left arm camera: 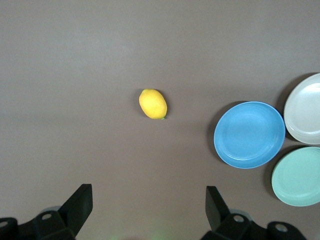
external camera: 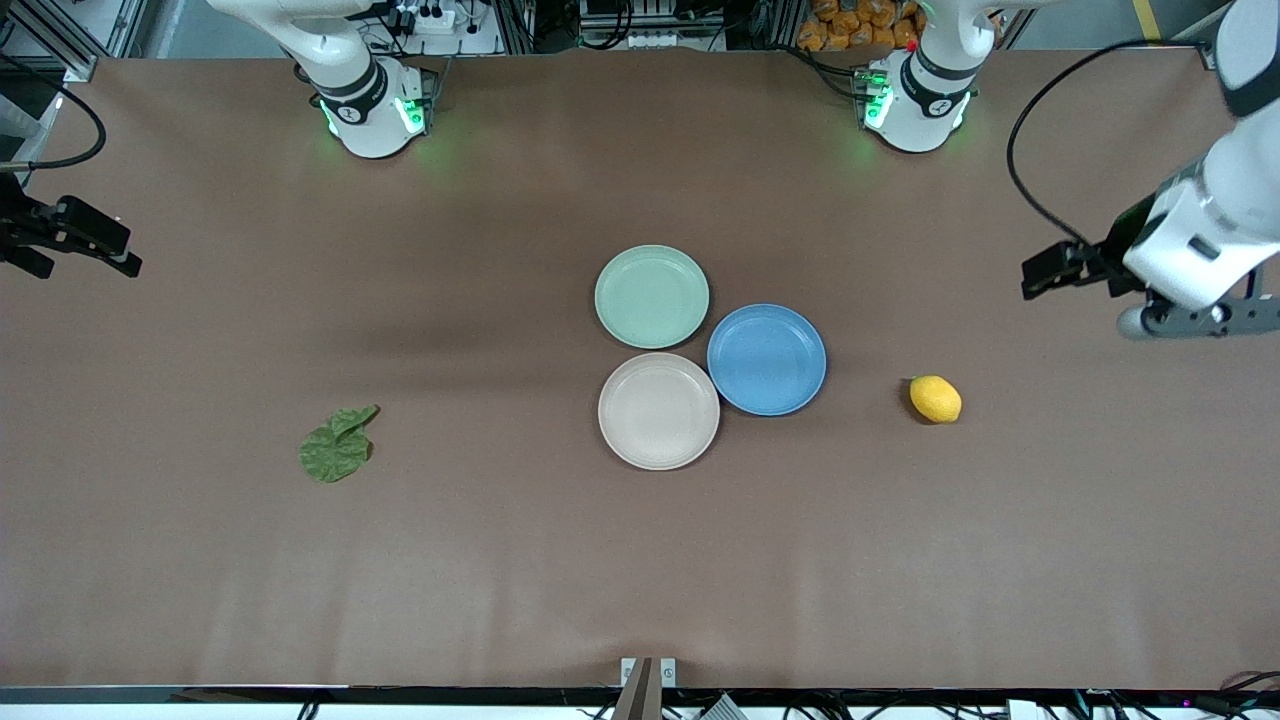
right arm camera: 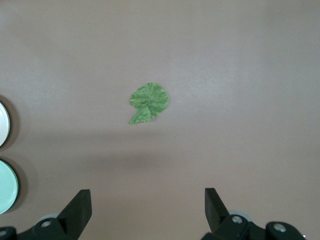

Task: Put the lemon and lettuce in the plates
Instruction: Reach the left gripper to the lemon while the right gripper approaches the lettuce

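Lemon (left arm camera: 153, 104) on table, apart from open left hand (left arm camera: 149, 205).

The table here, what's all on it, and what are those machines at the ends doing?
lemon: one, bright yellow, on the table toward the left arm's end, beside the blue plate.
lettuce: one leaf, dark green, flat on the table toward the right arm's end.
mint green plate: one, empty, mid-table, farthest of the three plates from the front camera.
beige plate: one, empty, nearest the front camera, next to the other two.
blue plate: one, empty, beside both others, on the lemon's side.
table: one, brown.
left pincer: one, dark fingers open, up in the air at the lemon's end, holding nothing.
right pincer: one, dark fingers open, up in the air at the lettuce's end, holding nothing.
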`<state>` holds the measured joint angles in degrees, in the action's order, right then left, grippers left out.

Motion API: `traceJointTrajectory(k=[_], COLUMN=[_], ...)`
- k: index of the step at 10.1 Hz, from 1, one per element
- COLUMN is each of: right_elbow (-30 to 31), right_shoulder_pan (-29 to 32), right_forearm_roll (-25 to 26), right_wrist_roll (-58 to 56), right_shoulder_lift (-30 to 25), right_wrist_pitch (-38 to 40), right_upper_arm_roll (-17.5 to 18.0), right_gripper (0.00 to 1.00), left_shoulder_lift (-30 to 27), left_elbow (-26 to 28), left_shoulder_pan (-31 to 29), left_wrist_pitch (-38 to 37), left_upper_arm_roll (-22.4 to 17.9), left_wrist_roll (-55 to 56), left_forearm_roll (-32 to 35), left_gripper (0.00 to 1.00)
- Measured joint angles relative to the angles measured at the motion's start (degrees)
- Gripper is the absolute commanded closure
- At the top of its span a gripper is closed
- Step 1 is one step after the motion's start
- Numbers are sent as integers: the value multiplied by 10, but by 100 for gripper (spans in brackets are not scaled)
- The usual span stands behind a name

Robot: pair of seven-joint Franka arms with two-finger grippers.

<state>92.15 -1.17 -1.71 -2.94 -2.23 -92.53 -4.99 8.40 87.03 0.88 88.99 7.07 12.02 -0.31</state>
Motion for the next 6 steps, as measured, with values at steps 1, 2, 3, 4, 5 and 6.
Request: traceJointTrajectory(k=[1,2,3,4,5,6], right_elbow=[0,0,0,1,1,1], right_shoulder_pan=[0,0,0,0,0,0], right_forearm_roll=[0,0,0,0,0,0], right_wrist_roll=[0,0,0,0,0,0], right_shoulder_lift=[2,6,9,12,14,14], right_wrist_pitch=[-2,-5,-6,-6,-5,-5], right_upper_arm_roll=[0,0,0,0,0,0], right_gripper=[0,0,0,0,0,0], left_shoulder_lift=[11,16,16,17,17,17], left_elbow=[23,52,84,114,144,176], left_shoulder_pan=[-2,-3,-5,-8,-11,-15], left_wrist_pitch=[30,66,104,138,173,217], left_upper_arm_roll=[0,0,-1,-1,-2,-3], left_wrist_roll=[9,12,13,14,16,17], left_forearm_roll=[0,0,1,1,1,1], left_gripper=[0,0,0,0,0,0])
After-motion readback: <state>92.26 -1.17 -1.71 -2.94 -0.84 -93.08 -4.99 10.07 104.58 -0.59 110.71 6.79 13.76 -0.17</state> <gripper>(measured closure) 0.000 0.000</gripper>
